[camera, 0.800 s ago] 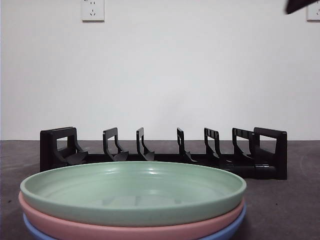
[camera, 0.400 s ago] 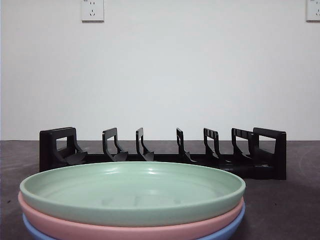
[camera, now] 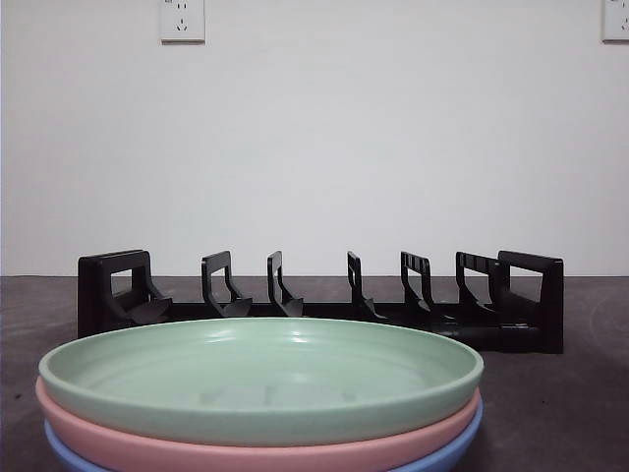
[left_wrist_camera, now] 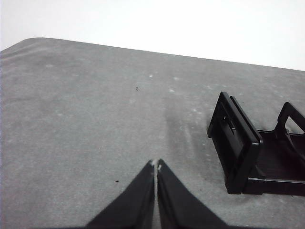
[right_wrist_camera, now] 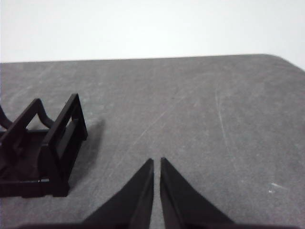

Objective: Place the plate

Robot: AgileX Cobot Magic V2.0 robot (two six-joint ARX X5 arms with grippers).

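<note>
1. Currently idle: left gripper (left_wrist_camera: 156, 163) with jaws pressed together, holding nothing, above bare grey table (left_wrist_camera: 86, 119); end frame of black plate rack (left_wrist_camera: 238, 143) ahead and to one side, well apart from the tips.
2. Likewise for right gripper (right_wrist_camera: 157, 161): jaws nearly touching, a thin gap only, nothing held; opposite end of the rack ahead and to the other side.
3. Task item: green plate (camera: 260, 379), topmost of a stack, resting on a pink plate (camera: 246, 450) over a blue plate (camera: 462, 438). Stack outside both wrist views, so well away from either gripper; rack behind it, slots unoccupied.
4. Handling judgement: rigid, smooth, probably light plastic or melamine; likely slippery at the rim. Grasp at the raised rim edge, one jaw above and one beneath, lifting clear of the pink plate before tilting upright for a slot.
5. Difference from one second ago: dark arm tip at the upper right corner of the front view now gone; plates and rack unmoved.
</note>
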